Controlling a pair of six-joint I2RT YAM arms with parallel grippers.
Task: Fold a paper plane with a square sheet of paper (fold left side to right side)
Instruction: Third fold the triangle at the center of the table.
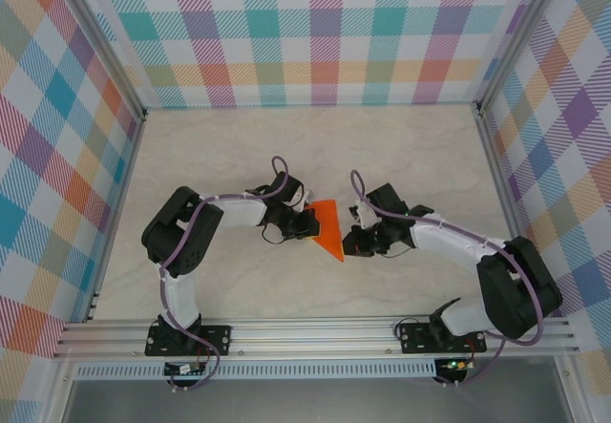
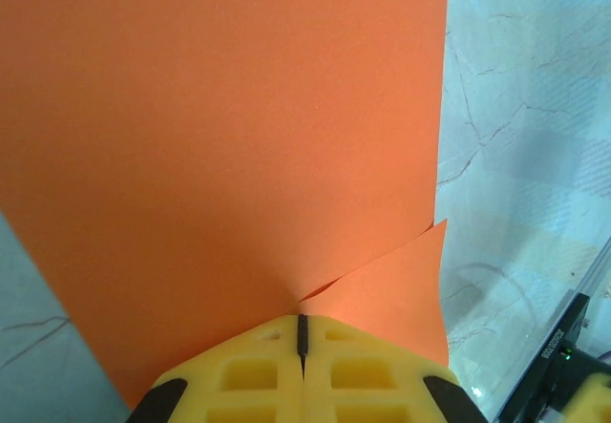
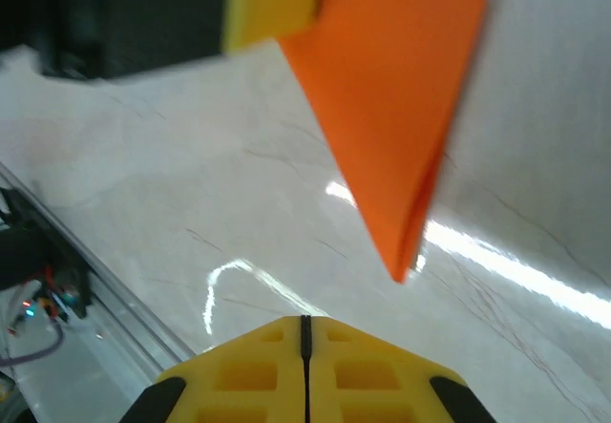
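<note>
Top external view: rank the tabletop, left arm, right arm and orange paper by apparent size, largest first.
1. tabletop
2. left arm and right arm: they look alike, so no ranking between them
3. orange paper, folded to a point, clearly smallest

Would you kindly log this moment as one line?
left gripper: shut on folded orange paper | right gripper: shut, empty, near paper tip
</note>
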